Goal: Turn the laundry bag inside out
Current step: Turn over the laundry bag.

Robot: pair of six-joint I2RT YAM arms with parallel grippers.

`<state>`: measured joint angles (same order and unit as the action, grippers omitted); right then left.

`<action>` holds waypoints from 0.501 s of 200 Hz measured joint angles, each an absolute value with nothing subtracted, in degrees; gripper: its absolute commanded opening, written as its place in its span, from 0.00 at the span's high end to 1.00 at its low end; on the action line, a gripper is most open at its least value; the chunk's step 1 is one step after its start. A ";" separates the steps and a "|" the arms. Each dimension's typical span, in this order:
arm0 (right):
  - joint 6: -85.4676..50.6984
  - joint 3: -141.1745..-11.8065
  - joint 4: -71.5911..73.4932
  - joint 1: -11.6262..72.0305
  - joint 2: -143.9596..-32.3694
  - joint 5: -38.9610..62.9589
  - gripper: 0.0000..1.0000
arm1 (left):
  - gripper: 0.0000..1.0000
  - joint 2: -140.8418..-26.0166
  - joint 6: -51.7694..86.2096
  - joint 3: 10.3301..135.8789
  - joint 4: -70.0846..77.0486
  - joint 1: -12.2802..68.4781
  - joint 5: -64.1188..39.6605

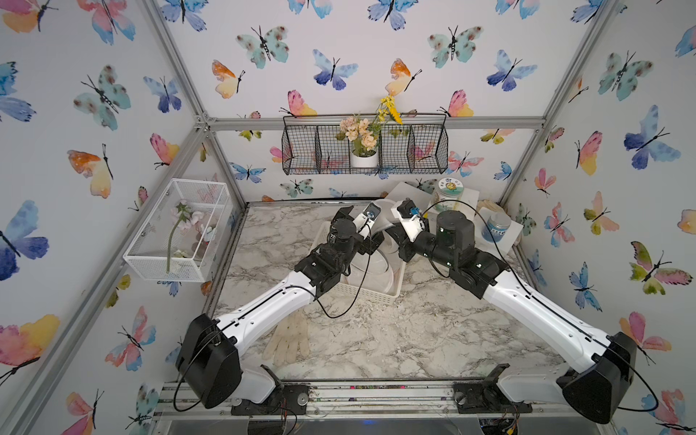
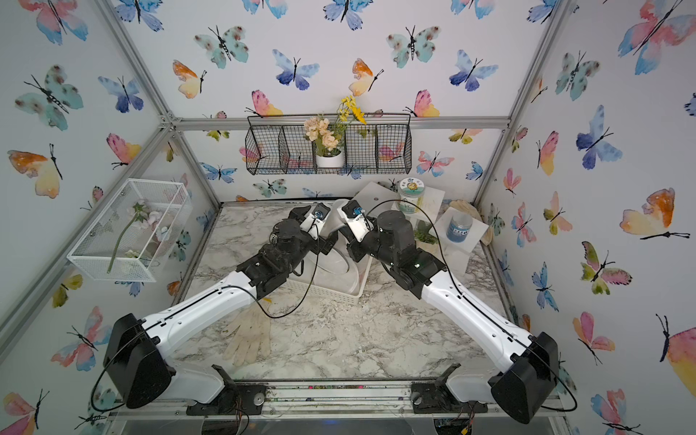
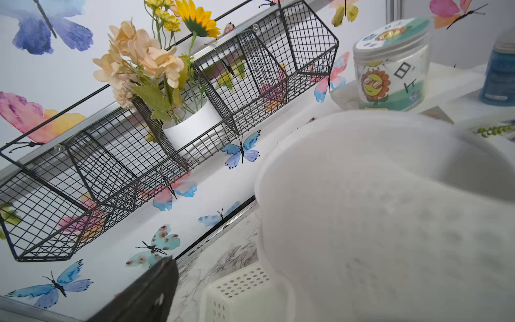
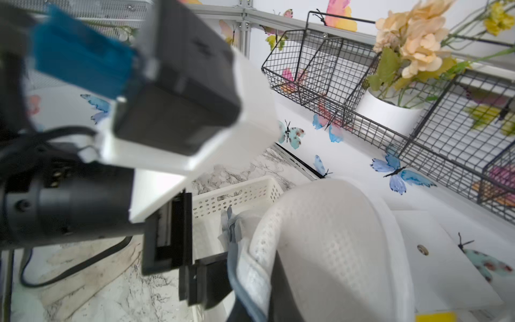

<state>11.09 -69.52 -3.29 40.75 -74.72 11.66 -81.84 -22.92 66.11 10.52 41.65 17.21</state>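
Blocking the white perforated basket (image 1: 376, 292), left end effector (image 1: 376, 241) hangs released, right end effector (image 1: 395, 235) clenched on white mesh laundry bag (image 4: 320, 237). Marble bench (image 1: 414, 339), butterfly-papered walls (image 1: 339, 37).

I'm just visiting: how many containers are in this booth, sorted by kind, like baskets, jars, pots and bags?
Baskets: 3 (black wire basket, white wire basket, plastic basket)
Jars: 2 (sunflower jar, blue jar)
Flower pot: 1
Laundry bag: 1
Total: 7
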 measured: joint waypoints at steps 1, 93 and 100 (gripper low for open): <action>11.53 -69.41 -3.29 40.75 -74.63 11.88 0.98 | 0.00 -81.84 -22.92 66.11 10.52 41.65 17.21; 16.60 -61.39 0.67 40.77 -70.57 16.53 0.98 | 0.97 -79.18 -29.61 63.11 9.50 37.85 -0.67; 15.11 -60.55 0.93 40.77 -70.22 15.79 0.98 | 1.00 -78.56 -29.08 63.09 8.47 37.95 -2.22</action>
